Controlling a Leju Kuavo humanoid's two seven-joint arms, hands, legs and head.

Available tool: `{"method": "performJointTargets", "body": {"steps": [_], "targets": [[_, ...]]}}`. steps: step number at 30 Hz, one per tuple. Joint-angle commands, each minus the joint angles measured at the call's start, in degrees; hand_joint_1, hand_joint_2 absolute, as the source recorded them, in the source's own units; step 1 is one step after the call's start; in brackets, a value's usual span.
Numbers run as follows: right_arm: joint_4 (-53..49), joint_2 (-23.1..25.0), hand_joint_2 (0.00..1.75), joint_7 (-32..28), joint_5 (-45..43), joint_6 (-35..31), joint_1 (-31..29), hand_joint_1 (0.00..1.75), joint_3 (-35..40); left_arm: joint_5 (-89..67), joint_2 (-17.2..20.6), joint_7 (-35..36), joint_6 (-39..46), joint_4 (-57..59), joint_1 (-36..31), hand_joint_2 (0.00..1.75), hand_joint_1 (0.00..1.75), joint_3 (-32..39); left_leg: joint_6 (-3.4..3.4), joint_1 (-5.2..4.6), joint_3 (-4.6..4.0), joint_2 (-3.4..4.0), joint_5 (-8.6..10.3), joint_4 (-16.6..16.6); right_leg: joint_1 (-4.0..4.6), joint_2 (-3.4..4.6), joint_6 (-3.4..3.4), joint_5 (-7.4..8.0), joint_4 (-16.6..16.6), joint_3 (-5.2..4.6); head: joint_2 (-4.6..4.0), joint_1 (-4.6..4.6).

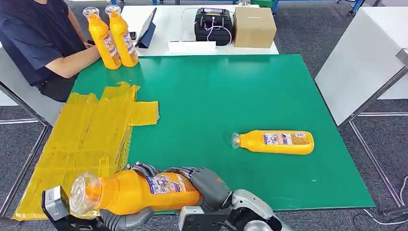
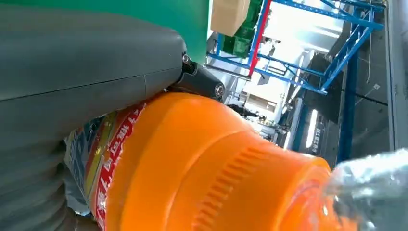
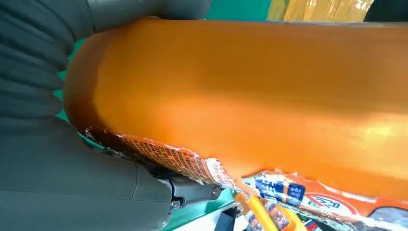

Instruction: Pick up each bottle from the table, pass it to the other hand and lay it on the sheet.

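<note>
1. Head view: held orange bottle [image 1: 139,191] lies sideways over the mat's near edge, just beside the yellow sheet [image 1: 91,134]. Right hand [image 1: 204,185] wraps its base end; left hand [image 1: 122,219] curls around its neck end. Both grip, so a mistimed release could drop it off the near edge or twist it. Second bottle [image 1: 274,142] lies near the right edge; two upright bottles [image 1: 113,41] stand at the far left corner beside a person [image 1: 41,41]. Left fingertips are in view.
2. Left wrist view: thumb on the bottle shoulder; cap blurred.
3. Right wrist view: fingers clasp the bottle body; torn label may slip.
</note>
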Motion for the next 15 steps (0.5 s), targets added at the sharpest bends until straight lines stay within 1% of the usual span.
{"method": "performJointTargets", "body": {"steps": [1, 2, 4, 5, 6, 7, 8, 10, 13, 15], "targets": [[2.2, -1.8, 1.75, 3.4, 3.2, -3.7, 0.8, 0.00, -3.2, -11.7, -0.1, -2.0, 5.0, -0.1, -1.6, 1.75, 1.75, 2.5, -0.04, 0.01, 0.13, 0.02, 0.00, -0.1, 0.02, -0.06, -0.02, -0.01, -0.1, 0.16, 0.00, 0.00], [0.5, -3.0, 0.00, 4.3, 3.5, -5.0, 2.0, 0.00, -5.9, -20.0, 0.0, -2.4, 8.2, -0.7, -1.7, 1.75, 1.75, 4.1, -0.06, 0.03, 0.23, 0.03, -0.02, -0.1, 0.04, -0.08, -0.03, -0.03, -0.1, 0.28, 0.00, 0.00], [-3.1, -5.6, 0.00, 5.1, 3.9, -6.1, 4.1, 0.00, -12.0, -33.9, -0.6, -1.7, 13.8, -0.6, -2.2, 1.75, 1.75, 8.2, -0.04, 0.04, 0.14, -0.08, -0.02, 0.0, 0.05, -0.18, -0.01, -0.05, -0.1, 0.22, 0.00, 0.00], [-5.0, -6.6, 0.00, 5.3, 3.9, -6.4, 4.9, 0.00, -15.3, -46.5, -0.3, -1.4, 18.7, -0.2, -2.6, 1.75, 1.75, 10.1, -0.04, 0.02, 0.19, -0.13, -0.02, 0.0, 0.03, -0.25, -0.01, -0.08, -0.1, 0.29, 0.00, 0.02], [-6.5, -7.8, 0.00, 5.2, 3.8, -6.0, 5.3, 0.00, -18.2, -53.9, -0.5, -1.3, 21.5, 0.4, -2.9, 1.75, 1.75, 12.1, -0.02, 0.01, 0.07, -0.14, 0.00, 0.0, 0.02, -0.22, 0.01, -0.05, 0.0, 0.16, 0.00, 0.00], [-7.9, -9.0, 0.00, 5.5, 3.2, -4.7, 5.5, 0.00, -21.9, -65.7, -0.1, -0.3, 25.1, 1.8, -3.6, 1.75, 1.75, 14.2, 0.00, -0.03, 0.00, -0.12, 0.03, 0.0, -0.03, -0.17, 0.02, -0.02, 0.0, 0.06, 0.00, 0.02], [-8.4, -9.9, 0.00, 5.8, 2.7, -3.8, 5.6, 0.00, -24.4, -74.4, 0.4, 1.1, 27.8, 3.3, -4.1, 1.75, 1.75, 15.4, -0.02, -0.02, 0.05, -0.09, 0.01, 0.0, -0.02, -0.17, 0.01, -0.03, 0.0, 0.12, 0.00, 0.02], [-8.7, -10.2, 0.00, 5.2, 2.0, -1.7, 5.7, 0.00, -26.8, -74.7, 0.1, 0.3, 28.2, 4.7, -4.4, 1.75, 1.75, 16.3, -0.01, -0.06, 0.03, -0.07, 0.04, 0.0, -0.06, -0.15, 0.02, 0.00, 0.0, 0.08, 0.00, 0.00], [-8.5, -9.4, 0.00, 5.2, 2.3, -1.5, 5.9, 0.00, -26.4, -74.8, -0.4, 0.2, 28.4, 4.7, -4.3, 1.75, 1.75, 15.9, -0.04, -0.06, 0.16, -0.01, 0.01, -0.1, -0.06, -0.12, 0.00, -0.01, -0.1, 0.20, 0.00, 0.00], [-9.0, -11.5, 0.00, 6.0, 2.5, -2.5, 5.8, 0.00, -27.2, -84.2, 2.1, 4.2, 30.0, 6.9, -4.5, 1.75, 1.75, 15.4, -0.01, -0.06, 0.15, -0.02, 0.00, -0.1, -0.06, -0.09, 0.01, -0.02, -0.1, 0.20, 0.00, 0.00]]}}
